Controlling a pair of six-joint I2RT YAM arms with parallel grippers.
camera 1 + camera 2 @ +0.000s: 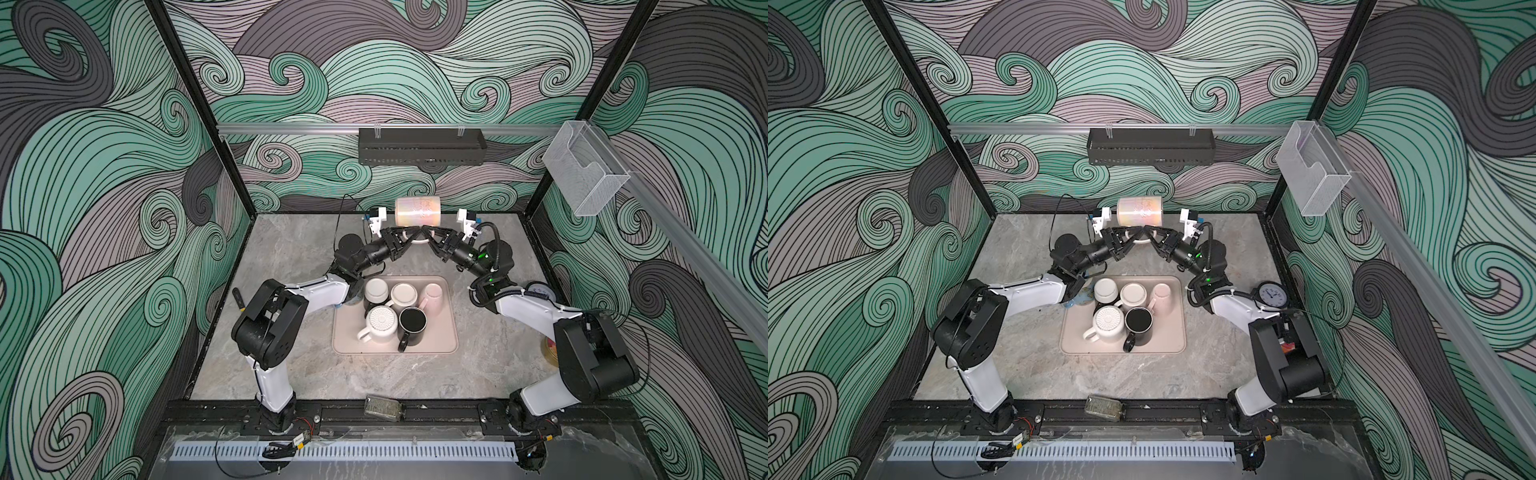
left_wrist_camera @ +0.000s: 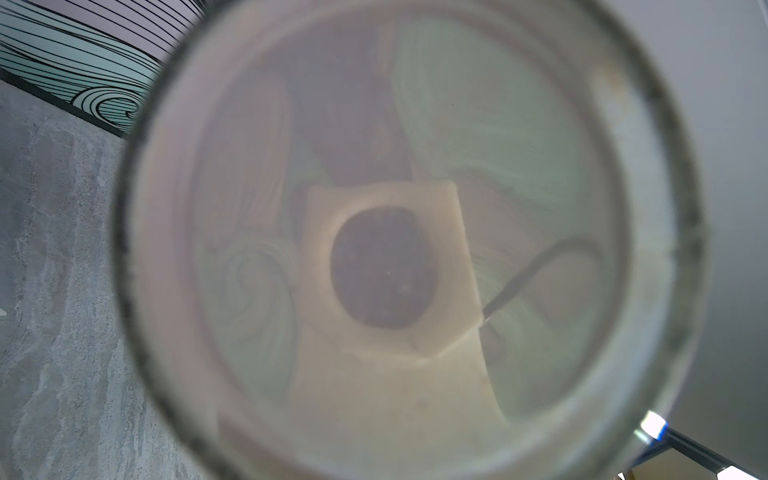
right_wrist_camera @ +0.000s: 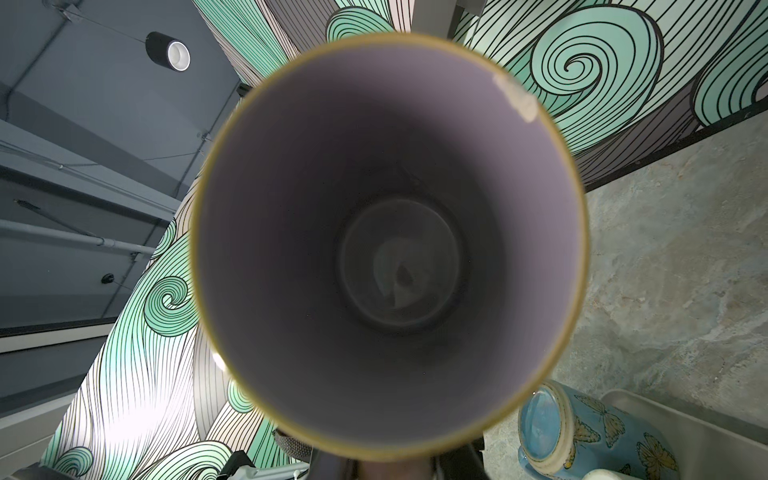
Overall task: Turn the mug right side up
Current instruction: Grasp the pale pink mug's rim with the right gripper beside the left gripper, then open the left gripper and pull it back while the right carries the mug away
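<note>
The grey stone counter (image 1: 291, 257) fills the floor of the booth. The left arm (image 1: 324, 293) and the right arm (image 1: 532, 311) rise from its near corners and meet above the middle of its far edge. On the back wall above that spot hangs a black shelf (image 1: 422, 145), and a clear bin (image 1: 586, 170) sits on the right-hand rail.

Mid-counter, on the near side of the two wrists, lies a beige tray (image 1: 445, 332) crowded with five other mugs (image 1: 380, 322). A blue mug (image 1: 1081, 293) sits just beside the tray's far left corner, half hidden under the left arm.

The mug (image 1: 417, 212), pearly, is held on its side clear of the counter, over the far edge. Its base faces the left arm and its mouth faces the right arm. Its white handle (image 1: 422, 240) points toward the near edge. The left jaws are drawn in tight on that handle. The right jaws taper to the same spot and look to be pinching it too.

A clock (image 1: 1271, 295) stands by the right edge, and a small jar (image 1: 381, 407) lies on the rail along the near edge.
</note>
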